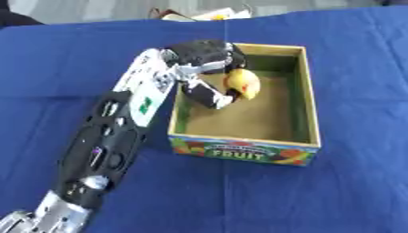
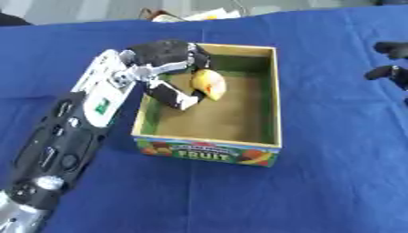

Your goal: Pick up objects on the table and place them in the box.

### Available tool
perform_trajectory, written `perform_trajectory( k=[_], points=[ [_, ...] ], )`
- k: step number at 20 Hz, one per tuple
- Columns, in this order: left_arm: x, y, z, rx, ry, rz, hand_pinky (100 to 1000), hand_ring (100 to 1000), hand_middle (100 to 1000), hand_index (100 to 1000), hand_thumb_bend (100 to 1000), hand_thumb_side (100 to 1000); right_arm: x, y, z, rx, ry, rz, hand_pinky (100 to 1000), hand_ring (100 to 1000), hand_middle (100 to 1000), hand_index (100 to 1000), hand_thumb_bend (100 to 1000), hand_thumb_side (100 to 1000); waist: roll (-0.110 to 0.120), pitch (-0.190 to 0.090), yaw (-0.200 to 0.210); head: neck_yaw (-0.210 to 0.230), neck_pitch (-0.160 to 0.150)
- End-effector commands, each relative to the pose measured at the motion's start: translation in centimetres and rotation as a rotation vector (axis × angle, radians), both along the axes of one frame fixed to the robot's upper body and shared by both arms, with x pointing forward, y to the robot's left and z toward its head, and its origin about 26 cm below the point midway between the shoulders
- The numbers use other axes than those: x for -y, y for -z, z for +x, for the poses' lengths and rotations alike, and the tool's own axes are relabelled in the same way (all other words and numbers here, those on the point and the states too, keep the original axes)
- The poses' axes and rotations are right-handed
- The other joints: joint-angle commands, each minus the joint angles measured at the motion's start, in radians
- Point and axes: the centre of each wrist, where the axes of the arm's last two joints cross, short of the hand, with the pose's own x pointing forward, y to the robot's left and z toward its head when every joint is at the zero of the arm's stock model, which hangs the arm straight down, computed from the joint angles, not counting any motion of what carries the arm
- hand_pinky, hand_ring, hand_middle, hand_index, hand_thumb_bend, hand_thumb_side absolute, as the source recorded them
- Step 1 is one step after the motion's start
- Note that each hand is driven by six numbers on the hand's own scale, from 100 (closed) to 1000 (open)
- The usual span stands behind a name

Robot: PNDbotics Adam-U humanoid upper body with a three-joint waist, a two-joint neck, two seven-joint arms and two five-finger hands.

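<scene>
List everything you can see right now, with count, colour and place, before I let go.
Fruit: one, yellow with a red patch, inside the box near its middle, in the left hand's fingers.
Box: one, open cardboard with a green inner wall and a FRUIT label on the front, middle of the table.
Table cloth: one, blue, covering the table.
Clutter: white and yellow items beyond the far edge, unclear.
Left hand: black and silver, reaching into the box, fingers curled round the fruit.
Right hand: black, at the right edge of the right eye view only, finger pose unclear.
</scene>
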Motion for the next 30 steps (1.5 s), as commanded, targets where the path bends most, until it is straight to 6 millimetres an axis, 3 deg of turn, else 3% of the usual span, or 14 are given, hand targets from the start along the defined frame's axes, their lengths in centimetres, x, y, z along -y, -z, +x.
perform_trajectory(
  k=[1,4,6,9,12,14,16,17,22,26,30],
  points=[
    [0.5,-0.9,0.1,0.065,0.003,0.075,538,690,669,872,100,260,-0.2,-0.8,-0.2,0.025,-0.005,-0.012,580,776,566,874,100,1000,-0.004,-0.016,-0.004,0.004,-0.010],
    [0.5,-0.5,0.3,0.096,-0.011,0.126,552,712,692,904,100,286,-0.2,-0.8,-0.2,0.023,-0.004,-0.010,580,775,566,873,100,1000,-0.005,-0.016,-0.010,0.002,-0.011],
    [0.5,0.0,0.5,0.112,-0.023,0.152,563,727,708,933,122,443,-0.2,-0.8,-0.2,0.021,-0.003,-0.006,580,775,566,873,100,1000,-0.006,-0.017,-0.011,-0.006,-0.007],
    [0.4,0.7,0.6,0.129,-0.039,0.175,585,749,753,996,251,763,-0.3,-0.8,-0.2,0.019,-0.004,-0.002,580,776,566,875,100,1000,-0.006,-0.018,-0.010,-0.014,-0.003],
    [0.3,1.0,0.7,0.142,-0.049,0.159,614,774,792,1000,275,854,-0.3,-0.8,-0.2,0.012,-0.004,-0.002,579,776,566,875,100,1000,-0.005,-0.020,-0.008,-0.019,0.003],
    [0.2,1.0,0.7,0.151,-0.051,0.140,614,774,791,1000,266,862,-0.3,-0.8,-0.2,0.010,-0.003,-0.001,579,776,566,874,100,1000,-0.006,-0.023,-0.008,-0.022,0.005],
    [0.0,0.8,0.6,0.164,-0.051,0.097,610,766,778,990,177,813,-0.2,-0.7,-0.2,0.009,-0.001,0.001,579,775,563,873,100,1000,-0.007,-0.025,-0.006,-0.025,0.006],
    [-0.2,0.5,0.4,0.174,-0.048,0.067,603,755,764,974,100,746,-0.2,-0.7,-0.2,0.009,0.001,0.002,579,774,563,873,100,1000,-0.008,-0.027,-0.005,-0.027,0.007],
    [-2.3,-2.9,-2.0,0.271,-0.011,-0.302,600,716,723,933,100,655,0.2,-0.6,-0.4,0.010,0.017,0.007,579,772,562,871,100,1000,-0.013,-0.036,0.012,-0.044,0.011],
    [-4.6,-5.5,-4.6,0.256,0.010,-0.690,596,685,696,939,100,736,0.4,-0.5,-0.4,0.009,0.025,0.012,578,770,561,870,100,1000,-0.018,-0.044,0.023,-0.056,0.013],
    [-6.7,-5.6,-5.9,0.059,0.065,-0.970,569,636,639,895,100,813,0.6,-0.5,-0.5,0.014,0.029,0.016,578,768,560,867,100,1000,-0.020,-0.053,0.032,-0.068,0.027]
  ],
)
